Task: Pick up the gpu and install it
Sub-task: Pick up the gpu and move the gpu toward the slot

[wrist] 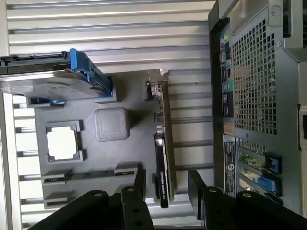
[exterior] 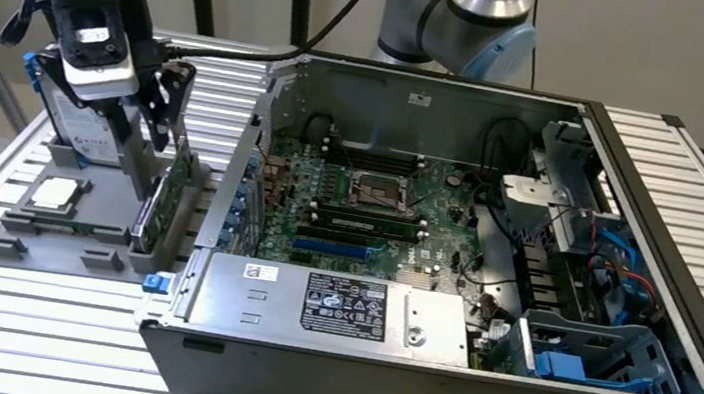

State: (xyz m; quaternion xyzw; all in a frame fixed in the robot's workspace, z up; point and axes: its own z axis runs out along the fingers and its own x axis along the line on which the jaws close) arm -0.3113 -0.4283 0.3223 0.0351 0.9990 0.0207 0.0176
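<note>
The gpu [exterior: 165, 202] stands on edge in a slot at the right side of the grey parts holder [exterior: 75, 246], just outside the open computer case [exterior: 662, 296]. In the wrist view the gpu [wrist: 162, 153] is a thin dark card with a silver bracket at its far end. My gripper [exterior: 155, 138] hangs directly above the card. Its jaws are open, and the two black fingers [wrist: 140, 184] straddle the near end of the card without pinching it; my gripper [wrist: 168, 188] holds nothing.
The holder [wrist: 110, 160] also carries a silver hard drive with blue rails [exterior: 71, 127] [wrist: 53, 86] and a square CPU chip [exterior: 57, 193] [wrist: 62, 143]. The case's rear panel [wrist: 249, 86] stands close beside the card. Inside lie the motherboard [exterior: 365, 204] and the power supply [exterior: 326, 305].
</note>
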